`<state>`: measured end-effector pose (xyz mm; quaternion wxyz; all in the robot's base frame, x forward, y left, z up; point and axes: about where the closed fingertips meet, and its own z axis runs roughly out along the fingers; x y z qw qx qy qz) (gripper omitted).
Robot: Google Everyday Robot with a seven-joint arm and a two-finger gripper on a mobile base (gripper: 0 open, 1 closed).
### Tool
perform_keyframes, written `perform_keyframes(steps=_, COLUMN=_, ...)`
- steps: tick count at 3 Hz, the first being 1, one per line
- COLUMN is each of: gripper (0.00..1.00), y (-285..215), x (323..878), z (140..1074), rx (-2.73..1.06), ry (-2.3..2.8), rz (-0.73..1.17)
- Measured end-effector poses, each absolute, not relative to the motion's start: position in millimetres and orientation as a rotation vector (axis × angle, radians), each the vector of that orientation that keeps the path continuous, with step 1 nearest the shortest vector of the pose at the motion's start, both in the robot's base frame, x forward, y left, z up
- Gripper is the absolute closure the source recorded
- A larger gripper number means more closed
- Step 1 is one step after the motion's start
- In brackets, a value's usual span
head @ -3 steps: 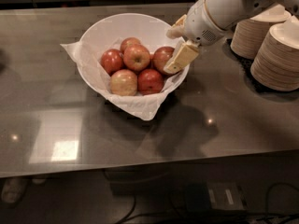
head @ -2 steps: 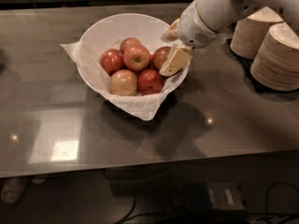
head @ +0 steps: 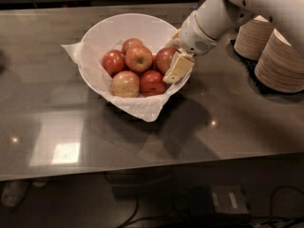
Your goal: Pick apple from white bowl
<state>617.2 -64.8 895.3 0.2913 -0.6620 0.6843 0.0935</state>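
White bowl (head: 99, 37) on the bench (head: 213, 122), close to the far edge and about midway along it. Lined with crumpled white paper (head: 142, 109), spilling over the rim toward the near edge. Holds six apples. In the middle of the heap, the apple (head: 138, 58): round, dull red, yellowish patch by the stem, resting on the others, untouched. Pincer (head: 171, 56) inside the bowl on the side toward the right edge, spread wide: one cream finger (head: 178, 66) down along the rim, the other barely showing behind. Between them, a darker red apple (head: 164, 58); cannot tell whether pressed. Stacked beige paper bowls (head: 280, 63) at the far right corner.
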Motion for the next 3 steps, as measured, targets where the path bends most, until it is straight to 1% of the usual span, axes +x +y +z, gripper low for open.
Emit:
perform_keyframes(steps=1, gripper=0.53, y=-64.8, x=617.2, z=895.3, rx=-1.765, ry=1.824, rz=0.249)
perform_keyframes(steps=3, gripper=0.99, y=-64.4, x=614.4, z=896.8, rx=-1.747, ry=1.807, rz=0.280)
